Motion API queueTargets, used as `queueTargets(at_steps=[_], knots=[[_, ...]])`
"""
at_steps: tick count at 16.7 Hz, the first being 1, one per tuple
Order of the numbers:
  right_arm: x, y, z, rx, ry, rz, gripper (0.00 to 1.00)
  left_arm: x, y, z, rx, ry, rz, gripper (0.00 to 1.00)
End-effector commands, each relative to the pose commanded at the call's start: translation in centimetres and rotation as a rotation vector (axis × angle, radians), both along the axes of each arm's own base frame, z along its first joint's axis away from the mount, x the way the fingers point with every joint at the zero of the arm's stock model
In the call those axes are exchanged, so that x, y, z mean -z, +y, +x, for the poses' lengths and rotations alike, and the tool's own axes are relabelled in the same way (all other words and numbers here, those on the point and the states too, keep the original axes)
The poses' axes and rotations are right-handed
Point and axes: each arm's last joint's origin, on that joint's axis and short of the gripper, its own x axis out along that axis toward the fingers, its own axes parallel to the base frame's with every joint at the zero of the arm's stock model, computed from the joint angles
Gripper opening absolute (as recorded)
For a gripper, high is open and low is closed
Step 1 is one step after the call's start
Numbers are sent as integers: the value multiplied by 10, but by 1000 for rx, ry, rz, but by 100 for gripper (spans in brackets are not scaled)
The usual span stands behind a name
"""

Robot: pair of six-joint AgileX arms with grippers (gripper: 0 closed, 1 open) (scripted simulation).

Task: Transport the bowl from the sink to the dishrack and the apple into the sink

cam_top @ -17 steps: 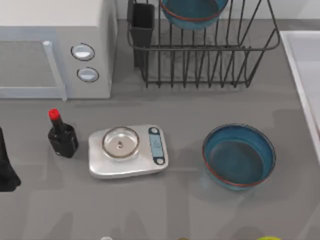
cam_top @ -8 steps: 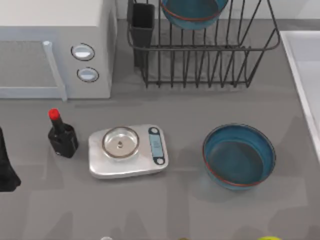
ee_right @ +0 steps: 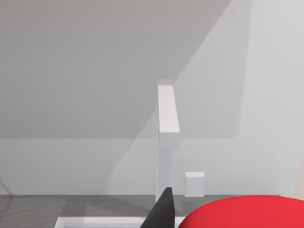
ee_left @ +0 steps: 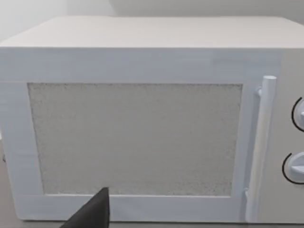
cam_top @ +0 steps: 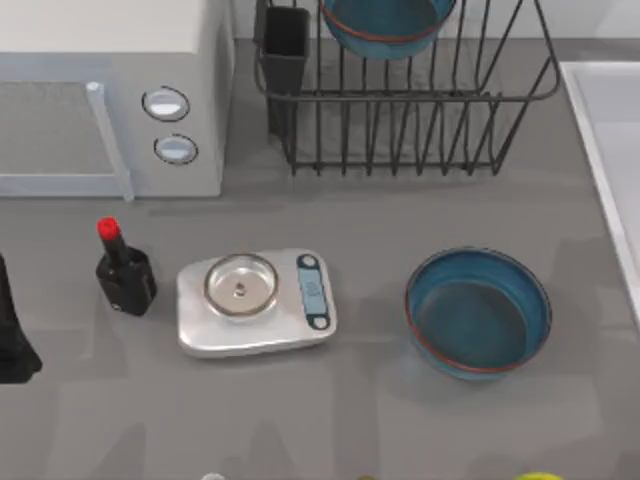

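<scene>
Right gripper (ee_right: 165, 213): apple (ee_right: 247, 213) just beside it, apparently over sink (cam_top: 612, 120); grip state cannot be told. Bowl (cam_top: 385, 25) seated in dishrack (cam_top: 420, 130), well apart from gripper; twin bowl (cam_top: 478, 312) on table. Left gripper (ee_left: 92, 213) parked facing microwave (ee_left: 142, 133), state likewise undeterminable. Step judged: depositing apple. Recommended: lower well inside basin, away from rim, before release, to prevent roll-out.

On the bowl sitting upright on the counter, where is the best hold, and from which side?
Grip the bowl by its thin red-brown rim, coming straight down from above. It sits upright, mouth open, with bare counter around it, so one finger can probably go inside the wall and one outside; the near edge looks easiest.
</scene>
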Motion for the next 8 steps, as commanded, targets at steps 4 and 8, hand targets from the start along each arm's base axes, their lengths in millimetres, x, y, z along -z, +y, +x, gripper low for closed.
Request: queueTargets(at_steps=[4,8], knots=[[14,-4,5,3,3,0,0,0,0,0,0,0,0,100],[58,-11,13,2,4,0,0,0,0,0,0,0,0,100]])
